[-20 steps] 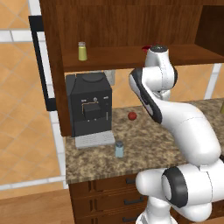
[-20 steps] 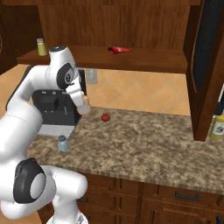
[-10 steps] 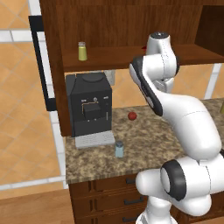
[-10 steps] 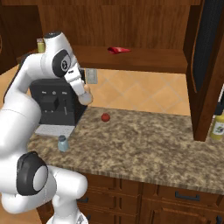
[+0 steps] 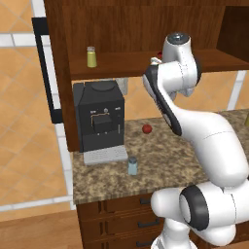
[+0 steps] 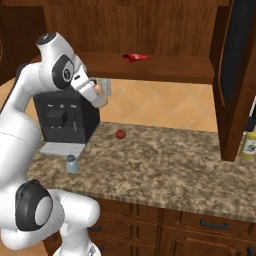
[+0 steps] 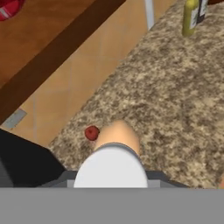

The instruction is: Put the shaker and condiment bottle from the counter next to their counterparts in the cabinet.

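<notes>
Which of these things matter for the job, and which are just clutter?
Job: condiment bottle, held; shaker on the counter; yellow-green shaker and red item in the cabinet.
Lying about: coffee machine, small red ball, yellow bottle.

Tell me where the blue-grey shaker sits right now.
The shaker stands upright on the counter near its front edge, just in front of the black coffee machine's tray; in the right base view it is at the lower left.
</notes>
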